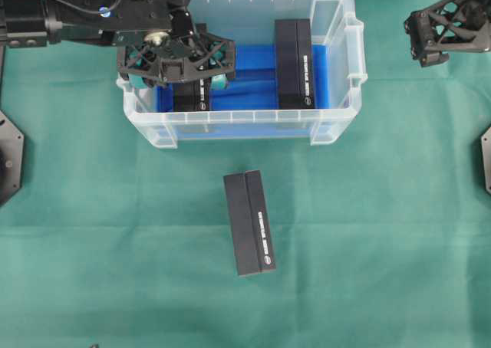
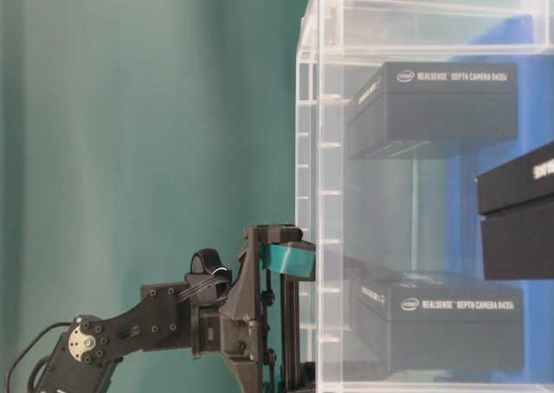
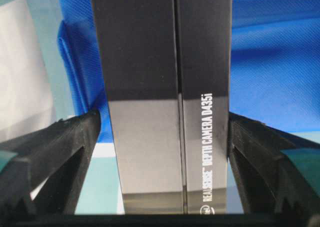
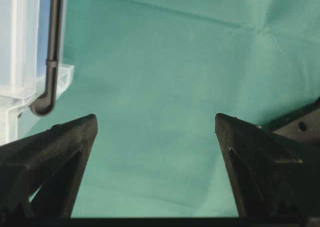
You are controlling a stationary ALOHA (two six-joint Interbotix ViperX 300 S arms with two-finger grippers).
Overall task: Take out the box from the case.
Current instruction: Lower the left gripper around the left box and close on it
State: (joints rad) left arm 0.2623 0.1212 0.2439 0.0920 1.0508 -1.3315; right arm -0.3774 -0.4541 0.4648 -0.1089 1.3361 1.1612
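Note:
The case (image 1: pixel 245 123) is a clear plastic bin with a blue cloth (image 3: pixel 272 62) on its bottom. Two black boxes lie in it, one at the left (image 1: pixel 192 99) and one at the right (image 1: pixel 295 64). My left gripper (image 1: pixel 178 83) hangs over the left box (image 3: pixel 150 87), open, with one finger (image 3: pixel 60 142) on each long side. A strip of blue shows between the left finger and the box. The right finger (image 3: pixel 260 142) is at the box's edge. My right gripper (image 1: pixel 439 34) is open and empty over the green cloth (image 4: pixel 156 122), right of the case.
A third black box (image 1: pixel 249 222) lies on the green tablecloth in front of the case. The case's corner and handle rim (image 4: pixel 20 47) show at the left of the right wrist view. Arm bases stand at the left (image 1: pixel 8 160) and right (image 1: pixel 486 160) table edges.

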